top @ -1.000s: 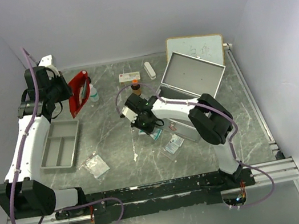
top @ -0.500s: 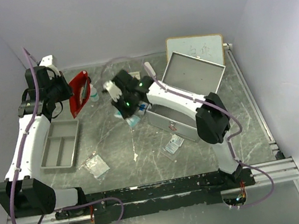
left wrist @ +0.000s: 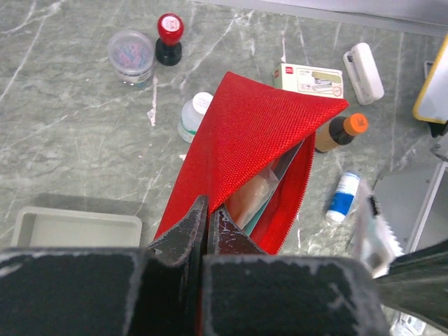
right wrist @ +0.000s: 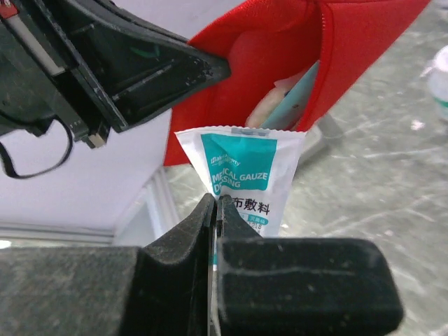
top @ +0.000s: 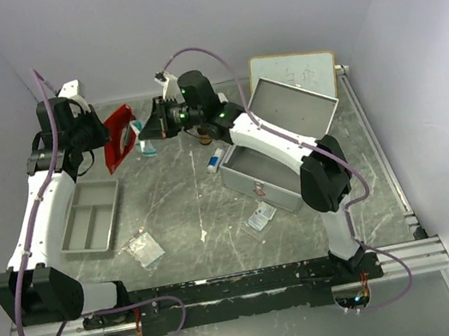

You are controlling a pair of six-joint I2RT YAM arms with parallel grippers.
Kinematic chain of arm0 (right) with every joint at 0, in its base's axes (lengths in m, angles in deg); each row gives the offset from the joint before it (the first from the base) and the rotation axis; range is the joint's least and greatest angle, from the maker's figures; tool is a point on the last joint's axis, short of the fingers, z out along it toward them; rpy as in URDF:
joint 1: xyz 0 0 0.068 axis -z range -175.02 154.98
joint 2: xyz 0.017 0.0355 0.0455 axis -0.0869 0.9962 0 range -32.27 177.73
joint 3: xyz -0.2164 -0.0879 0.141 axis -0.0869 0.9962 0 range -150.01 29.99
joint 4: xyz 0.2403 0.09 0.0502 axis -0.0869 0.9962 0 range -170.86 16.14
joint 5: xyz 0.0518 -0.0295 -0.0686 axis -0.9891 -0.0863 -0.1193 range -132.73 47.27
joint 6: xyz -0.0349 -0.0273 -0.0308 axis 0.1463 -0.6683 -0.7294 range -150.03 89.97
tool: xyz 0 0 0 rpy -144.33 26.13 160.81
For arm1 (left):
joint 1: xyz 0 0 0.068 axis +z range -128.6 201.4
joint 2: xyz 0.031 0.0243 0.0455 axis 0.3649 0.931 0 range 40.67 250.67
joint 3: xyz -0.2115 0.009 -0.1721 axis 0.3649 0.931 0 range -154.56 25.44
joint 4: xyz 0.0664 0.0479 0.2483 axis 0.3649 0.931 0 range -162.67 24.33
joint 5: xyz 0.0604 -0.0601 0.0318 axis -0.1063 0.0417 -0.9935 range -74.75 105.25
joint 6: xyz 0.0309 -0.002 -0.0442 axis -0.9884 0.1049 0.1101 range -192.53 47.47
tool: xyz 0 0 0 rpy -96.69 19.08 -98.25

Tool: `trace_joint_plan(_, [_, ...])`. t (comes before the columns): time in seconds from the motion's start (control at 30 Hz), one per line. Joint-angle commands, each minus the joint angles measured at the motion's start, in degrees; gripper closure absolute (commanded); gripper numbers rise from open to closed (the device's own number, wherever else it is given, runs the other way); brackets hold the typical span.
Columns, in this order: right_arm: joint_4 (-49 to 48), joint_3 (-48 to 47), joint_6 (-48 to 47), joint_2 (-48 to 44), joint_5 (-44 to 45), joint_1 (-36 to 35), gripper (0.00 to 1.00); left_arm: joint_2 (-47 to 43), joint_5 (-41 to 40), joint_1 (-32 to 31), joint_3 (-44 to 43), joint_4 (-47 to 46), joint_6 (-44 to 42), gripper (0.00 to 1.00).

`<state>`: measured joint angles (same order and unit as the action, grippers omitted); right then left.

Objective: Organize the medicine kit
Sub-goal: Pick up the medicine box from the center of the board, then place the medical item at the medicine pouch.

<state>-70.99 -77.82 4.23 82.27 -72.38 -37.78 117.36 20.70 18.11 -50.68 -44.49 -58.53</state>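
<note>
Hard bits, L to R: grey tray [left wrist: 70,218] is cut off at the bottom-left of the left wrist frame. Inside the red pouch [left wrist: 246,143] there's a pale wrapper & a teal edge, can't ID either. Gauze sachet [right wrist: 241,175]: lower part hidden behind the fingers. Brown bottle [top: 205,139] sits half under the R arm in top view. That arm also crosses the medicine kit [top: 252,179], so its interior is partly blocked.

Grips: left gripper [left wrist: 208,212] is pinched tight on the pouch's near edge, pouch held up, mouth open toward the right. Right gripper [right wrist: 215,204] is clamped on the sachet, upright, top edge right at the pouch mouth; touching or not, can't tell. Kit sits right of centre in top view, lid up & leaning toward upper right, well apart from both grippers, which are off to its upper left.

Around, wrist frame: clear jar [left wrist: 131,54] & red-cap bottle [left wrist: 169,38] upper left, white bottle [left wrist: 194,115] beside the pouch, small box [left wrist: 308,77] & white case [left wrist: 364,63] upper right. Top view: clear bag [top: 145,247] lower left, blue-white roll [top: 216,162] just left of the kit, flat packet [top: 261,215] below it, whiteboard [top: 292,69] behind the lid.
</note>
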Motion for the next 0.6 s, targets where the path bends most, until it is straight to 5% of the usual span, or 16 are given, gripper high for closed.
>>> trace_joint_plan(0.0, [-24.95, 3.16, 17.96, 0.78, -4.3, -0.18, 1.0, -0.56, 4.34, 0.48, -1.72, -3.48, 1.16, 0.93])
trace_joint_plan(0.2, [-34.9, 1.02, 25.74, 4.83, -3.65, -0.25, 1.0, -0.91, 6.22, 0.48, -1.31, -4.25, 1.73, 0.93])
trace_joint_plan(0.57, [-37.87, 0.25, 28.24, 8.03, 0.41, -0.14, 1.0, -0.66, 8.68, 0.48, -3.03, -4.86, 4.73, 0.93])
